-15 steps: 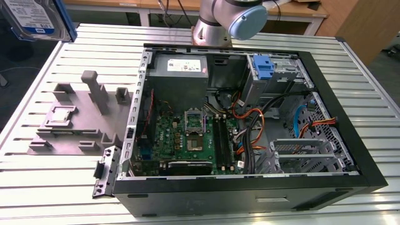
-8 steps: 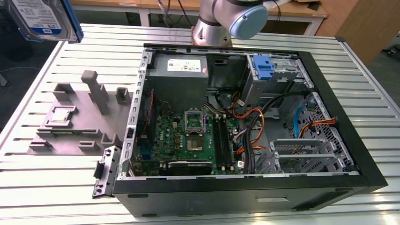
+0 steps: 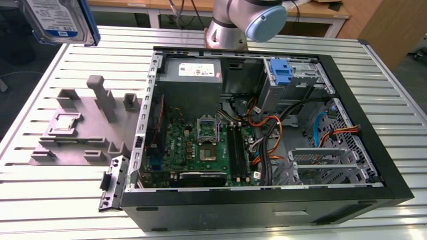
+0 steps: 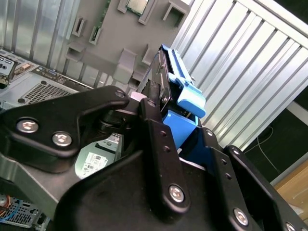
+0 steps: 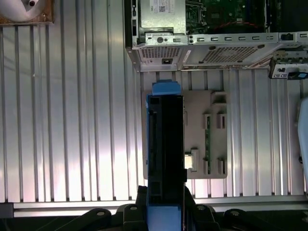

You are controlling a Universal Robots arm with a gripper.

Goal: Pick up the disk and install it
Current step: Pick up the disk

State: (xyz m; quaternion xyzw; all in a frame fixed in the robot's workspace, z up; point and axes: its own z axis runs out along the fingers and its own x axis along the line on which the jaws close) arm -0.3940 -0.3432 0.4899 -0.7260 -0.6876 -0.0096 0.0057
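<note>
The disk [image 3: 59, 21], a grey drive with a white-and-blue label and a blue bracket, hangs in the air above the table's far corner on the exterior view's left. In both wrist views my gripper [image 4: 180, 127] is shut on it, with the black fingers [image 4: 156, 130] clamped on its flat sides. In the first wrist view the disk [image 5: 165, 139] shows edge-on, sticking out from my gripper [image 5: 165, 204] above the slatted table and a grey fixture plate [image 5: 211, 134]. The blue bracket [image 4: 185, 96] caps its free end.
The open computer case [image 3: 347, 197] lies on the slatted table, with the motherboard [image 3: 203, 150] inside. A silver cage with a blue latch [image 3: 282, 75] and a power-supply box [image 3: 193, 72] sit at its far side. The grey fixture plate [image 3: 77, 135] lies beside the case.
</note>
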